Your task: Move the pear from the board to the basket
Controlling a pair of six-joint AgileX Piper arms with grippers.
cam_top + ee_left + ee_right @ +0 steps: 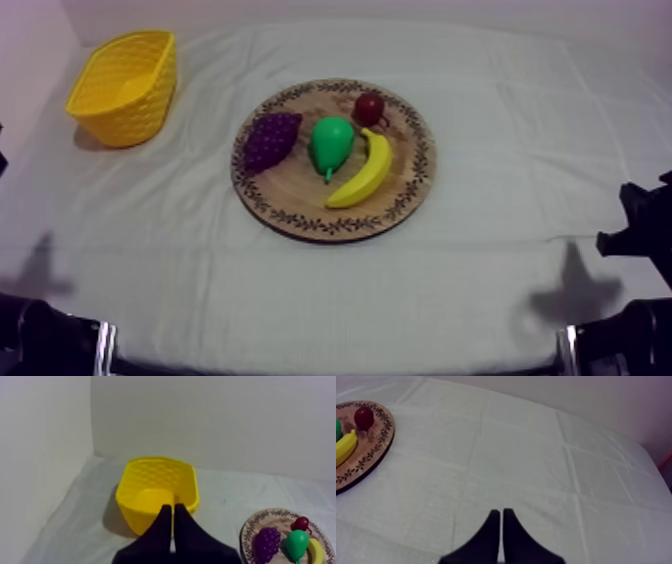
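The yellow basket [125, 85] sat at the worktop's far-left corner, the left claw [173, 512] closed and empty before it. The pear [331, 145] lay on the wooden board [290, 192] (stem toward the near edge), to that claw's right. The right claw [501, 512], also closed empty, faced bare cloth.

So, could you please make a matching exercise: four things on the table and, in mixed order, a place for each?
Things:
1. pear
2. grapes
3. banana
4. basket

Places, as in the top view:
a. off the board, far left
b. between grapes and banana
c. leftmost on the board
d. on the board, right of the pear

Pairs: 1-b, 2-c, 3-d, 4-a
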